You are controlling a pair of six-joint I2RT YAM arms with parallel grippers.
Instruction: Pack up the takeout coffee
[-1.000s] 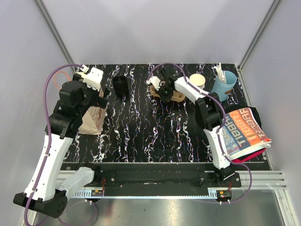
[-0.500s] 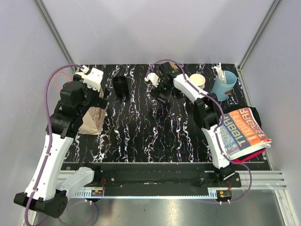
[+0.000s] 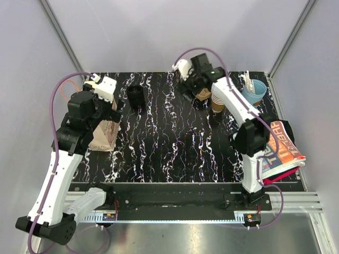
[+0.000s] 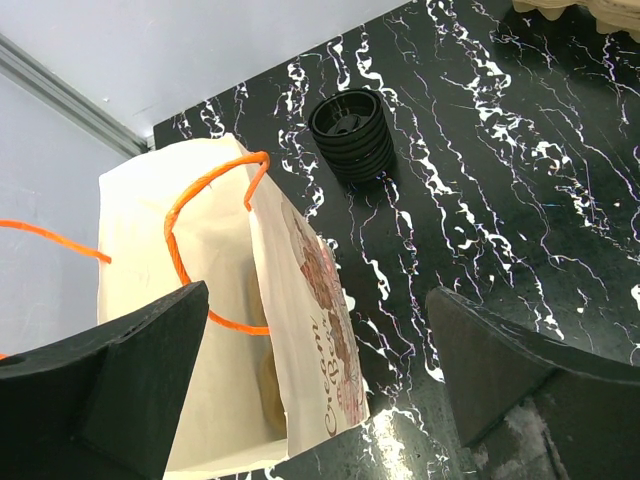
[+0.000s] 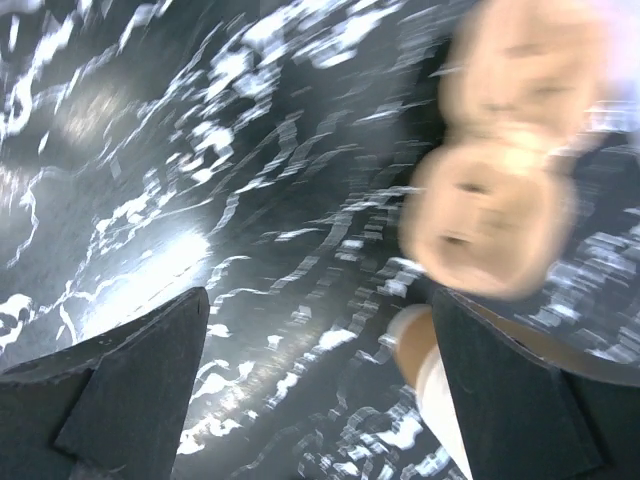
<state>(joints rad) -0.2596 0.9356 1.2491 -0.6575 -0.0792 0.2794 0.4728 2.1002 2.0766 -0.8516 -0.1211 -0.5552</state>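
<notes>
A nested stack of tan paper cups [image 3: 217, 103] with pale rims stands at the back right, partly behind my right arm. It also shows blurred in the right wrist view. A stack of black lids [image 3: 136, 96] [image 4: 352, 133] stands at the back left. My right gripper [image 3: 192, 84] [image 5: 320, 295] hangs open and empty above the table. My left gripper [image 3: 112, 108] [image 4: 318, 290] is open over the edge of the open paper bag [image 3: 103, 135] [image 4: 310, 300].
A tan cardboard cup carrier [image 3: 202, 94] [image 5: 495, 180] lies beside the cups. A light blue cup [image 3: 253, 93] stands at the back right. A folded printed paper [image 3: 280, 145] lies at the right edge. The bag has orange handles [image 4: 215, 190].
My right gripper has opened, risen and swung back and to the right, away from the table's middle. The carrier now lies further right, beside the cups. The left arm has not moved.
</notes>
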